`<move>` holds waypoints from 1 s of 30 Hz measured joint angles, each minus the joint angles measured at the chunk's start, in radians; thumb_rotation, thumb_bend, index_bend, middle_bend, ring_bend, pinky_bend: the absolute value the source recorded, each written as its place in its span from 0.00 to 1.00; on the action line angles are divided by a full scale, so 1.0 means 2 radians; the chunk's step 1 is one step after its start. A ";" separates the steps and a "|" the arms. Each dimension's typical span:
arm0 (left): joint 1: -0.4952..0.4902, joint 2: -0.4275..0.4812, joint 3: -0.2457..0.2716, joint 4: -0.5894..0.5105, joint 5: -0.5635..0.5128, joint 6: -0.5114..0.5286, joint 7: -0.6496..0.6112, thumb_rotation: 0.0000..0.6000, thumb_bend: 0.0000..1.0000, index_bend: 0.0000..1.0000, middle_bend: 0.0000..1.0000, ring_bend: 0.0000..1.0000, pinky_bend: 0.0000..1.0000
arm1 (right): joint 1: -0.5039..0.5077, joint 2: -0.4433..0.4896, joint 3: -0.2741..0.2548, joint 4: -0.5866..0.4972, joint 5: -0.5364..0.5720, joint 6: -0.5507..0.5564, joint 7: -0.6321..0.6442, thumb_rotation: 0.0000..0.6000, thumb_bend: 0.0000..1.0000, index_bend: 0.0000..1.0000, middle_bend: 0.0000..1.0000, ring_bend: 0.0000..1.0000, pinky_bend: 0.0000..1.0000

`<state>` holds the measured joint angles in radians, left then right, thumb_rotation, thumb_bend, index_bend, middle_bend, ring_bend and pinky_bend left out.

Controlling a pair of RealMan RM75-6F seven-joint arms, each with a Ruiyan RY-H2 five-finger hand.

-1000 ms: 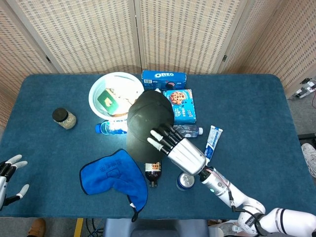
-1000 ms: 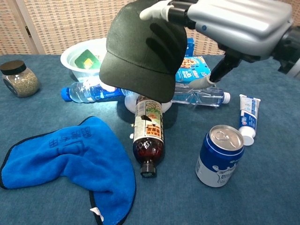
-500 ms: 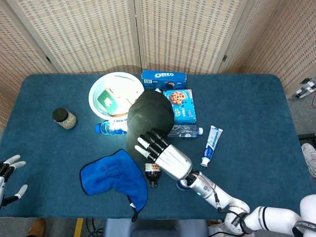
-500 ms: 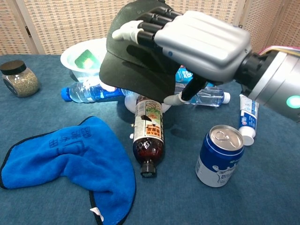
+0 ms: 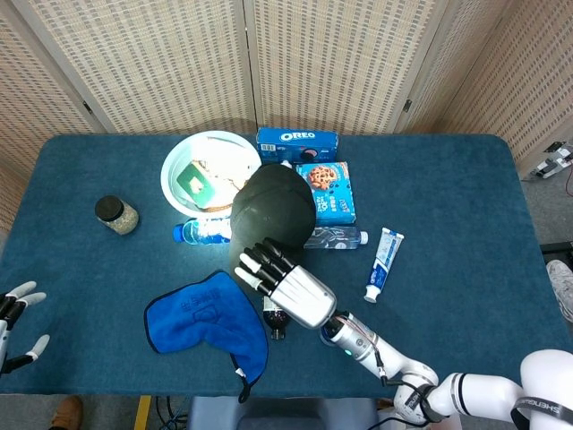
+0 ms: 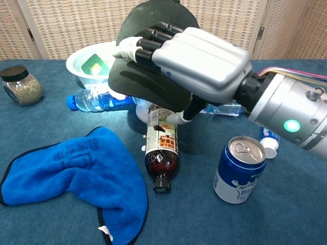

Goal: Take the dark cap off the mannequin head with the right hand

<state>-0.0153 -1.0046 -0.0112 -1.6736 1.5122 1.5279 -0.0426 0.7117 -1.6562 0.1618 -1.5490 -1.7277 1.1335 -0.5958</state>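
Blue-covered table seen from above and from chest height; dark cap sits on a white mannequin head near table centre, brim pointing to 6 o'clock toward the robot; mannequin head is mostly hidden under the cap. Right hand lies over the brim, fingers stretched flat and close together on top of it, thumb tucked beneath the brim edge in chest view; can't tell if the brim is actually pinched. Left hand is at the table's 8 o'clock edge, fingers spread, holding nothing. White bowl at 11 o'clock of the cap; Oreo box at 12; cookie box at 2. Clear water bottle lies at 9 o'clock, just beside the cap; toothpaste tube at 4, well apart. Brown drink bottle lies on its side at 6 o'clock under the brim; blue can stands near it to the right; blue cloth at 7; glass jar far off at 9.
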 measured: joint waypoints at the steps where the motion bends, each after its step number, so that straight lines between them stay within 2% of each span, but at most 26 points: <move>1: 0.000 0.000 0.000 0.000 0.001 -0.001 -0.002 1.00 0.23 0.28 0.17 0.16 0.00 | 0.002 -0.004 0.002 0.004 0.002 -0.001 -0.003 1.00 0.00 0.00 0.00 0.00 0.00; 15: -0.003 -0.001 0.000 0.013 -0.001 -0.007 -0.021 1.00 0.23 0.28 0.17 0.16 0.00 | 0.030 -0.038 0.022 0.034 0.026 -0.012 -0.015 1.00 0.00 0.00 0.00 0.00 0.00; 21: -0.004 -0.003 -0.002 0.019 -0.003 -0.009 -0.028 1.00 0.23 0.28 0.17 0.16 0.00 | 0.039 -0.038 0.021 0.046 0.014 0.001 0.012 1.00 0.10 0.00 0.00 0.00 0.00; 24: -0.006 -0.003 -0.002 0.021 -0.002 -0.011 -0.029 1.00 0.23 0.28 0.17 0.16 0.00 | 0.043 -0.039 0.023 0.050 0.006 0.014 0.025 1.00 0.15 0.07 0.04 0.00 0.00; 30: -0.006 -0.001 -0.003 0.021 -0.004 -0.011 -0.030 1.00 0.23 0.28 0.17 0.16 0.00 | 0.050 -0.038 0.027 0.054 0.002 0.027 0.051 1.00 0.26 0.37 0.12 0.00 0.00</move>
<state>-0.0278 -1.0066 -0.0168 -1.6324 1.5050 1.5051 -0.1035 0.8114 -1.7319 0.2163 -1.4411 -1.7244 1.1875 -0.4928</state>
